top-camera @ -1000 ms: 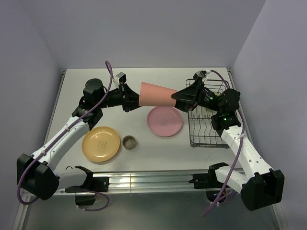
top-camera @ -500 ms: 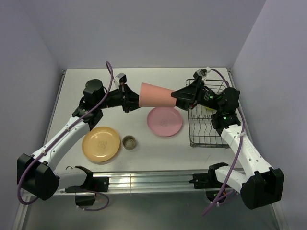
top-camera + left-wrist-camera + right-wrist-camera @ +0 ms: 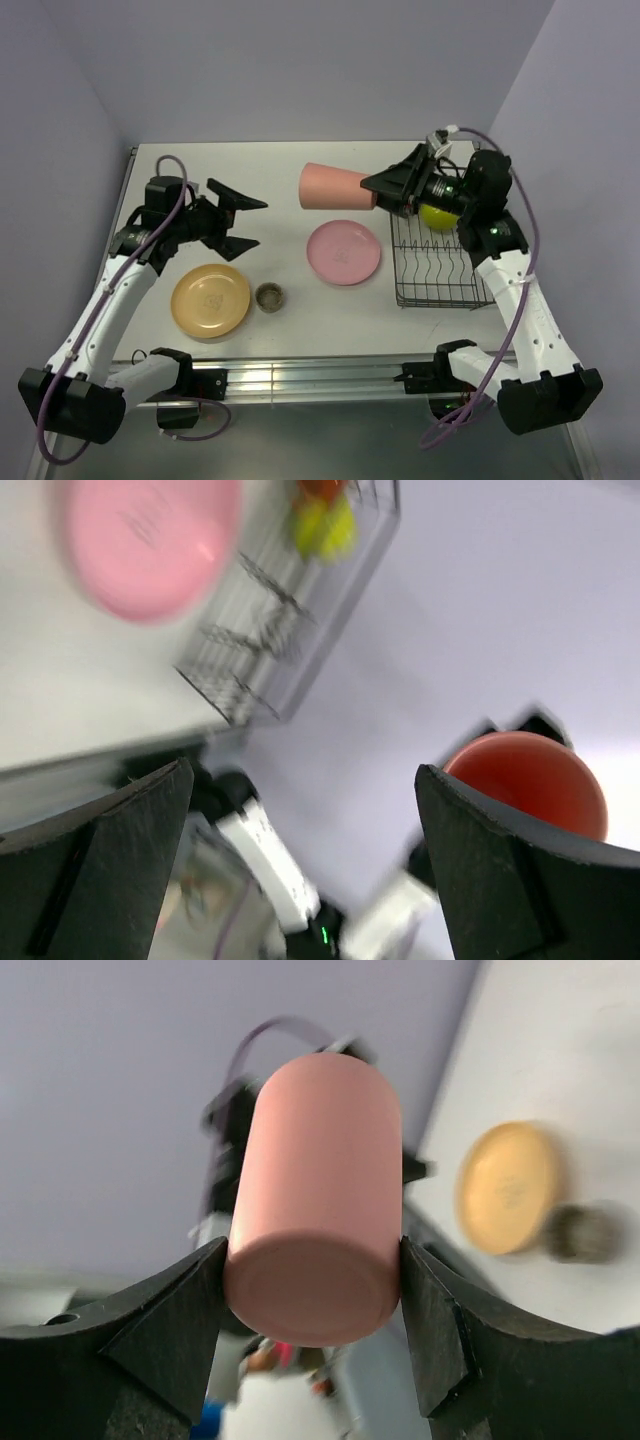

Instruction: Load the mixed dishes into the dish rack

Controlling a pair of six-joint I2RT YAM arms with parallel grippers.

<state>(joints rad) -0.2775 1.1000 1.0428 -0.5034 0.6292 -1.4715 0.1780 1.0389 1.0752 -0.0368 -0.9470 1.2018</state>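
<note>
The salmon tumbler (image 3: 335,187) hangs sideways in the air over the table, mouth to the left. My right gripper (image 3: 385,190) is shut on its base end; in the right wrist view the tumbler (image 3: 315,1220) fills the gap between both fingers (image 3: 160,1345). My left gripper (image 3: 243,222) stands open and empty, well left of the tumbler, and its wrist view shows the tumbler's mouth (image 3: 530,785). The black dish rack (image 3: 430,280) at the right holds a lime-green bowl (image 3: 437,215). A pink plate (image 3: 343,252), a pale orange plate (image 3: 211,301) and a small grey-beige cup (image 3: 268,296) lie on the table.
The right arm reaches over the rack's back end. In the blurred left wrist view, the rack (image 3: 290,630) shows the green bowl (image 3: 325,525) with something reddish beside it. Walls close the table at the back and on both sides.
My left gripper has let go of the tumbler's mouth end, opened wide and pulled back to the left. The right gripper keeps the tumbler and has drawn it slightly right.
</note>
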